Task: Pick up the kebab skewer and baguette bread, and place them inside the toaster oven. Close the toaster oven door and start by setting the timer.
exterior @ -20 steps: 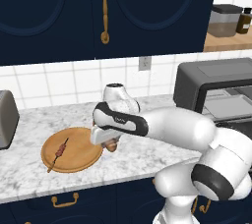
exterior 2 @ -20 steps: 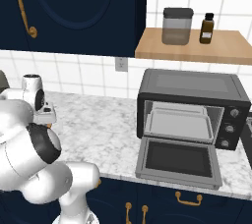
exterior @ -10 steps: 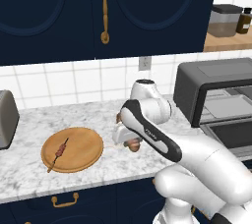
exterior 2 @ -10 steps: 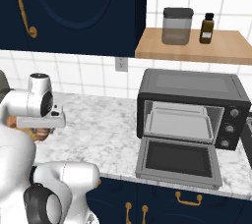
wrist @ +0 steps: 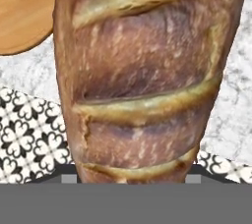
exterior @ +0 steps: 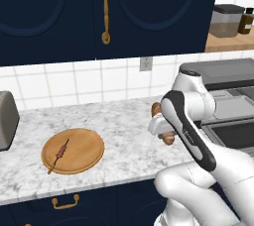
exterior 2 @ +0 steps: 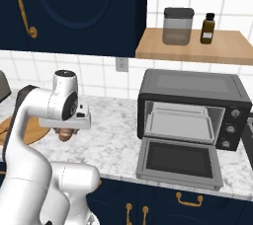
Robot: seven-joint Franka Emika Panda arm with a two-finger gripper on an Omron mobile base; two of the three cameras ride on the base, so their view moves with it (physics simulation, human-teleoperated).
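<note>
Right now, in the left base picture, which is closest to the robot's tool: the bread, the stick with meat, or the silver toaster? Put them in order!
1. The baguette bread, held in the tool over the counter.
2. The kebab skewer, lying on the round wooden board to the left.
3. The silver toaster, at the far left edge.

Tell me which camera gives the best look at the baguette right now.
The hand view: the baguette bread fills it close up, score marks clear. The left base view shows only its brown ends poking out beside the hand; the right base view shows a small brown bit under the hand.
</note>
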